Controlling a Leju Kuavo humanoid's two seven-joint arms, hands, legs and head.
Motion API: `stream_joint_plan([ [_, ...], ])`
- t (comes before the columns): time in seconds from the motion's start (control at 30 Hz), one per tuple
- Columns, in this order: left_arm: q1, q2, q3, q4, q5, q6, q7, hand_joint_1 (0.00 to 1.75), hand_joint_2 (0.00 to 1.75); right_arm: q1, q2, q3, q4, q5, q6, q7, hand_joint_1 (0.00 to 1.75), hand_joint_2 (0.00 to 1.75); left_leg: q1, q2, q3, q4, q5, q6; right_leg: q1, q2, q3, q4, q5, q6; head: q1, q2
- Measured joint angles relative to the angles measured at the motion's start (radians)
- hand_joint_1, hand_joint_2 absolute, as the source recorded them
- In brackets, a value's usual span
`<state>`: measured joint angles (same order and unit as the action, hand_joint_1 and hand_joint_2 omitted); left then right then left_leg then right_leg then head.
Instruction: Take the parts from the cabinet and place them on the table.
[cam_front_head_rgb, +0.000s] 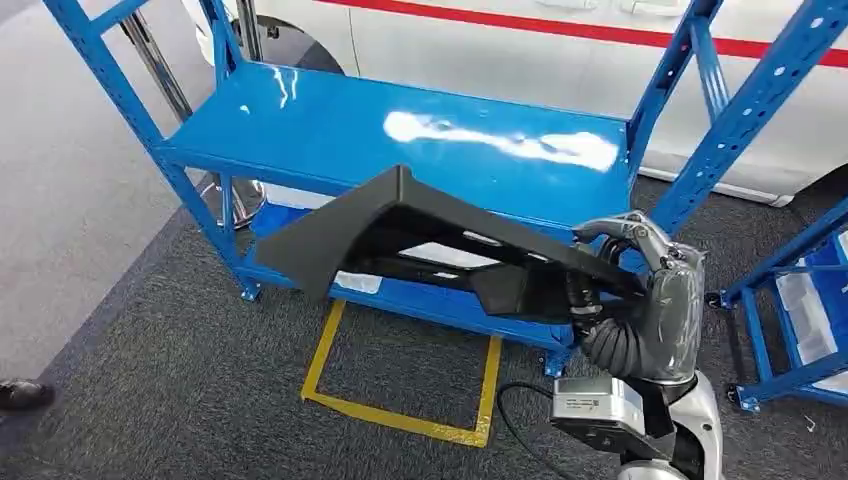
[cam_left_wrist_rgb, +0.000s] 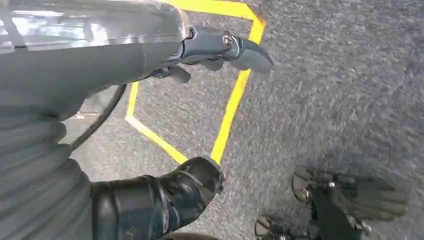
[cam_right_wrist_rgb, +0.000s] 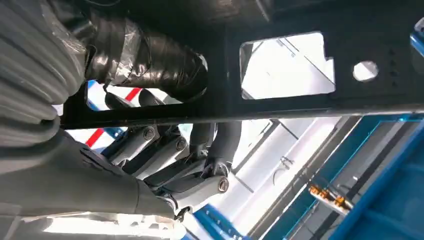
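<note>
A long black plastic part (cam_front_head_rgb: 400, 225) with cut-out openings hangs in the air in front of the blue cabinet (cam_front_head_rgb: 330, 125). My right hand (cam_front_head_rgb: 640, 290) grips its right end, fingers over the top edge. From the right wrist camera, the same black part (cam_right_wrist_rgb: 300, 100) crosses the picture, with the fingers (cam_right_wrist_rgb: 165, 150) wrapped round its bar and the thumb (cam_right_wrist_rgb: 150, 57) pressed on its near side. My left hand (cam_left_wrist_rgb: 150, 55) hangs over the carpet with its fingers apart and nothing in it.
The cabinet's top shelf is bare and glossy. A yellow taped square (cam_front_head_rgb: 400, 385) marks the dark carpet (cam_front_head_rgb: 180, 380) in front of it. A second blue rack (cam_front_head_rgb: 800, 310) with clear bins stands at the right. A white vehicle (cam_front_head_rgb: 560, 40) is behind. A person's shoe (cam_front_head_rgb: 20, 395) shows at far left.
</note>
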<state>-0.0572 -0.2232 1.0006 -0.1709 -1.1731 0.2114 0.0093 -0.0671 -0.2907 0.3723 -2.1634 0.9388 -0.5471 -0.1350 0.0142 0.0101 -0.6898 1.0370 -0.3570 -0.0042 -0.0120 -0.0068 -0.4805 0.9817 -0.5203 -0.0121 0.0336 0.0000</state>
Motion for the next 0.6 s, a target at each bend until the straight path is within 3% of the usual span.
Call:
stream_joint_plan([
  [0.03, 0.001, 0.0, 0.0, 0.0, -0.001, -0.005, -0.011, 0.0, 1.75, 0.001, 0.0, -0.001, 0.0, -0.008, 0.008, -0.001, 1.75, 1.75, 0.0, -0.002, -0.014, 0.044, -0.061, 0.0, 0.0, 0.001, -0.013, 0.0, 0.012, -0.013, 0.0, 0.0],
  [0.1, 0.0, 0.0, 0.0, 0.0, -0.005, -0.008, -0.015, 0.0, 1.75, 0.004, 0.0, -0.002, 0.0, -0.011, 0.02, -0.003, 1.75, 1.75, 0.0, -0.004, -0.041, 0.169, -0.173, -0.005, 0.002, -0.006, -0.037, 0.001, 0.032, -0.015, 0.0, 0.0],
  [0.13, 0.001, 0.0, 0.0, 0.0, -0.005, -0.008, -0.015, 0.0, 1.75, 0.005, 0.0, -0.002, 0.0, -0.011, 0.027, -0.003, 1.75, 1.75, 0.0, -0.004, -0.054, 0.235, -0.195, -0.007, 0.003, -0.011, -0.05, 0.002, 0.042, -0.015, -0.001, 0.0],
  [0.17, 0.0, 0.0, 0.0, 0.0, -0.006, -0.008, -0.015, 0.0, 1.75, 0.006, 0.0, -0.002, 0.002, -0.011, 0.029, -0.003, 1.75, 1.75, 0.001, -0.004, -0.054, 0.272, -0.186, -0.009, 0.003, -0.017, -0.064, 0.006, 0.05, -0.013, -0.001, 0.0],
  [0.2, 0.0, 0.0, 0.0, 0.0, -0.005, -0.009, -0.015, 0.0, 1.75, 0.008, 0.0, -0.002, 0.003, -0.011, 0.029, -0.003, 1.75, 1.75, 0.001, -0.004, -0.034, 0.269, -0.152, -0.01, 0.003, -0.026, -0.078, 0.011, 0.056, -0.011, -0.001, 0.0],
  [0.27, 0.001, 0.0, 0.0, 0.0, -0.005, -0.01, -0.013, 0.0, 1.75, 0.011, 0.0, -0.002, 0.003, -0.011, 0.029, -0.003, 1.75, 1.75, 0.003, 0.006, 0.066, 0.14, -0.095, -0.007, 0.002, -0.042, -0.094, 0.02, 0.064, -0.004, -0.001, 0.0],
  [0.3, 0.0, 0.0, 0.0, 0.0, -0.005, -0.01, -0.012, 0.0, 1.75, 0.011, 0.0, -0.003, 0.003, -0.011, 0.03, -0.003, 1.75, 1.75, 0.002, 0.032, 0.136, 0.036, -0.099, -0.004, 0.002, -0.049, -0.098, 0.026, 0.067, 0.001, -0.001, 0.0],
  [0.33, -0.003, 0.0, 0.0, 0.0, -0.006, -0.01, -0.008, 0.0, 1.75, 0.014, 0.0, -0.006, 0.003, -0.011, 0.031, -0.003, 1.75, 1.75, -0.011, 0.061, 0.176, -0.023, -0.133, -0.003, 0.009, -0.06, -0.105, 0.026, 0.07, 0.006, -0.002, 0.0],
  [0.37, -0.003, 0.0, 0.0, 0.0, -0.006, -0.01, -0.004, 0.0, 1.75, 0.014, 0.0, -0.008, 0.003, -0.011, 0.035, -0.003, 1.75, 1.75, -0.012, 0.051, 0.169, -0.031, -0.13, 0.01, 0.01, -0.07, -0.104, 0.027, 0.074, 0.012, 0.001, 0.0],
  [0.4, -0.002, 0.0, 0.0, 0.0, -0.008, -0.01, 0.0, 0.0, 1.75, 0.014, 0.0, -0.008, 0.003, -0.011, 0.039, -0.003, 1.75, 1.75, -0.013, 0.042, 0.164, -0.036, -0.13, 0.012, 0.01, -0.078, -0.103, 0.028, 0.076, 0.015, 0.0, 0.0],
  [0.47, 0.0, 0.0, 0.0, 0.0, -0.008, -0.01, 0.006, 0.0, 1.75, 0.013, 0.002, -0.008, 0.003, -0.01, 0.046, -0.003, 1.75, 1.75, -0.012, 0.021, 0.155, -0.04, -0.122, 0.028, 0.01, -0.097, -0.1, 0.025, 0.082, 0.025, 0.0, 0.0],
  [0.5, 0.002, 0.0, 0.0, 0.0, -0.008, -0.01, 0.006, 0.0, 1.75, 0.014, 0.001, -0.009, 0.003, -0.009, 0.046, -0.002, 1.75, 1.75, -0.006, 0.015, 0.161, -0.048, -0.114, 0.04, 0.003, -0.074, -0.105, 0.033, 0.067, 0.032, 0.0, 0.0],
  [0.53, 0.002, 0.0, 0.0, 0.0, -0.009, -0.01, 0.006, 0.0, 1.75, 0.015, 0.002, -0.01, 0.003, -0.008, 0.047, -0.003, 1.75, 1.75, -0.006, 0.006, 0.157, -0.049, -0.109, 0.048, -0.001, -0.03, -0.119, 0.068, 0.034, 0.036, 0.0, 0.0],
  [0.57, 0.001, 0.0, 0.0, 0.0, -0.009, -0.01, 0.006, 0.0, 1.75, 0.016, 0.001, -0.01, 0.003, -0.008, 0.047, -0.002, 1.75, 1.75, -0.007, -0.001, 0.152, -0.049, -0.106, 0.054, -0.001, -0.008, -0.15, 0.138, -0.011, 0.038, 0.0, 0.0],
  [0.6, 0.0, 0.0, 0.0, 0.0, -0.01, -0.01, 0.006, 0.0, 1.75, 0.017, 0.001, -0.01, 0.003, -0.007, 0.047, -0.002, 1.75, 1.75, -0.008, -0.011, 0.147, -0.048, -0.103, 0.058, -0.001, 0.0, -0.188, 0.222, -0.052, 0.04, 0.0, 0.0],
])
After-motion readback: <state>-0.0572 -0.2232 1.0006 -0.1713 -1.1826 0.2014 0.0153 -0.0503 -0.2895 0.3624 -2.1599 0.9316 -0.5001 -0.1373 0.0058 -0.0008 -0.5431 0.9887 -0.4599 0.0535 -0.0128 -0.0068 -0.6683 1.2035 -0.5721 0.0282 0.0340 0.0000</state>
